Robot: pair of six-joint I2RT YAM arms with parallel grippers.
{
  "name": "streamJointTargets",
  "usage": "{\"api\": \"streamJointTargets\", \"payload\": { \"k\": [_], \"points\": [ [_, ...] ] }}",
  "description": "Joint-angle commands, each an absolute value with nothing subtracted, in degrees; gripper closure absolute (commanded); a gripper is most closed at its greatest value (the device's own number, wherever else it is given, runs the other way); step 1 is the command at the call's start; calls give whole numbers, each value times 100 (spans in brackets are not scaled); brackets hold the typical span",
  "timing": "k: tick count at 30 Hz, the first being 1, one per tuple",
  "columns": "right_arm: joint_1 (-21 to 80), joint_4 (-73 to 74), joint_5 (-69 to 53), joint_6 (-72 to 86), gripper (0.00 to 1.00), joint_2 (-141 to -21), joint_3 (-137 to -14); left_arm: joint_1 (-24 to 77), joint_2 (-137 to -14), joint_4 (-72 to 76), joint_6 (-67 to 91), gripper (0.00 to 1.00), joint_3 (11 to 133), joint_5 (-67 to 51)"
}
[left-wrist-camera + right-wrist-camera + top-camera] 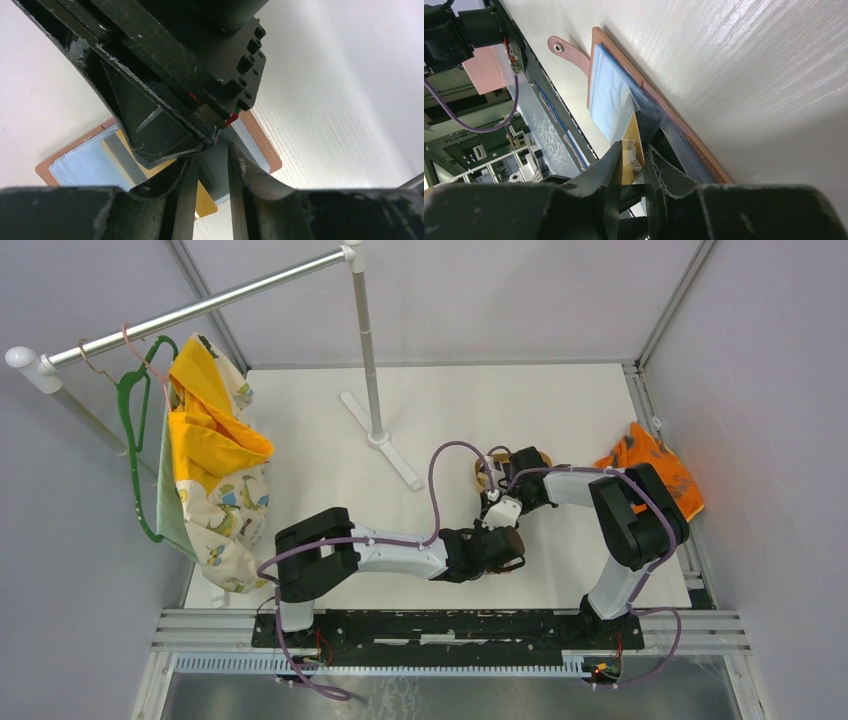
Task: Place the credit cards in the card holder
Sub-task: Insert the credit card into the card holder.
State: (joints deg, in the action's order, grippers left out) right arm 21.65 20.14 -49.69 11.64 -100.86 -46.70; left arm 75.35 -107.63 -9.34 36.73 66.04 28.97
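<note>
Where the arms met: card holder [75, 162] found open

As seen at lower left of the left wrist view, the card holder lay flat on the white table [320, 440], a gold card [206, 202] lying on its lining. Left gripper [212, 155] fingers stood narrowly parted, with nothing clamped. Right gripper [633, 150] fingers, slightly apart, straddled the card; whether they gripped it could not be told.

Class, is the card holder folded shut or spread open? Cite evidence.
Spread open: the card holder lies flat, inside facing up, snap tab unfastened.
</note>
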Motion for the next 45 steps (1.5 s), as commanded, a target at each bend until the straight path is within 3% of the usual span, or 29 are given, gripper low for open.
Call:
{"api": "streamJointTargets", "payload": {
  "k": [1, 22, 27, 34, 37, 41, 43, 45],
  "points": [
    [2170, 1971, -4291, 758, 71, -9989, -4737, 7430, -10657, -978, 3973, 65, 6518, 3155],
    [2020, 2328, -4266, 47, 65, -9211, -4922, 7246, -10083, -978, 4112, 64, 5921, 3392],
    [1931, 2327, -4515, -584, 65, -8771, -4898, 7256, -9551, -404, 3692, 62, 5584, 2859],
    [1951, 2152, -5074, -2908, 68, -7672, -4540, 7247, -8238, 355, 3081, 55, 4528, 2443],
    [2024, 2038, -5752, -4962, 68, -6963, -3988, 7162, -7794, 606, 3048, 55, 3990, 2486],
    [2233, 2410, -6334, -7638, 66, -6355, -3493, 6873, -7474, 994, 3124, 61, 3456, 2031],
    [2448, 2354, -6088, -7723, 72, -6436, -3514, 6681, -7321, 1275, 3189, 62, 3207, 1786],
    [2616, 2110, -5800, -7475, 87, -6642, -3458, 6501, -7159, 1541, 3270, 65, 2976, 1607]
  ]
}}
